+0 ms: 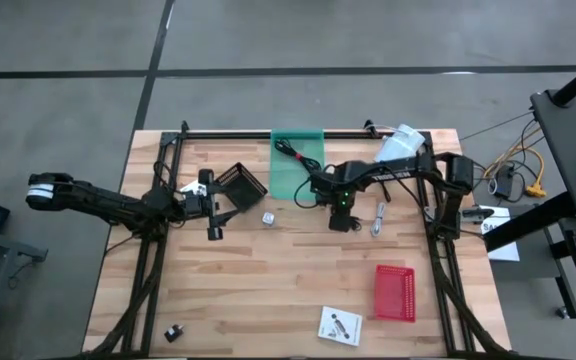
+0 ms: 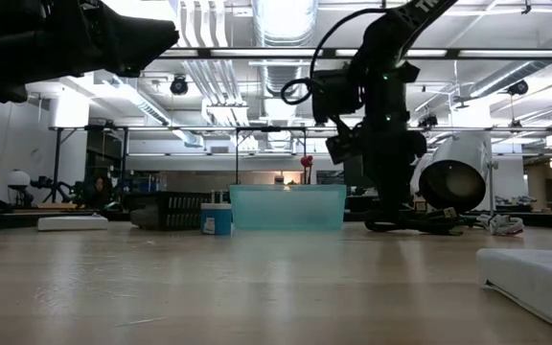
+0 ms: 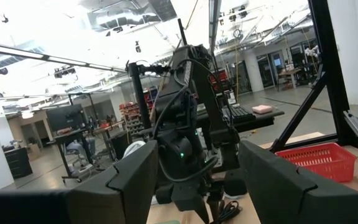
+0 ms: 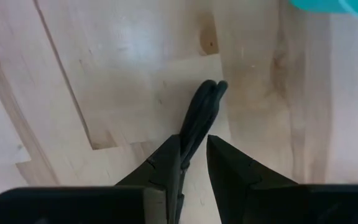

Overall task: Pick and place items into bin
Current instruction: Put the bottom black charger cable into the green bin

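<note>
The surface [image 1: 298,270] is pale butcher-block wood, laid in long planks with a visible grain and one dark knot. The right gripper [image 4: 194,149] points down at it, its two dark wedge-shaped fingers nearly together but still slightly open around a loop of black cable [image 4: 201,115]; the cable is smooth, rubbery and folded into a narrow oval that sticks out just past the fingertips. From above, that gripper [image 1: 318,188] sits just beside the near edge of the bin [image 1: 298,165], a translucent teal plastic box with straight walls, and more of the black cable trails over the bin's floor behind it.

To the right gripper's outer side, close by, lies a slim light grey cable bundle, folded and elongated. Farther toward the front of the surface is a red mesh basket [image 1: 395,293], rectangular with a fine grid, and near it a flat white packet [image 1: 340,326], square and thin.

The left gripper [image 1: 211,205] hangs above the surface with its blocky matte-black fingers [image 3: 129,180] spread well apart and nothing between them. Just beyond it stands a black ribbed tray [image 1: 242,185], turned diagonally. Between the two grippers rests a tiny white cube [image 1: 267,218]. Well in front of the left gripper, near the surface's corner, sits a small black piece [image 1: 174,332], too small to make out its shape.
</note>
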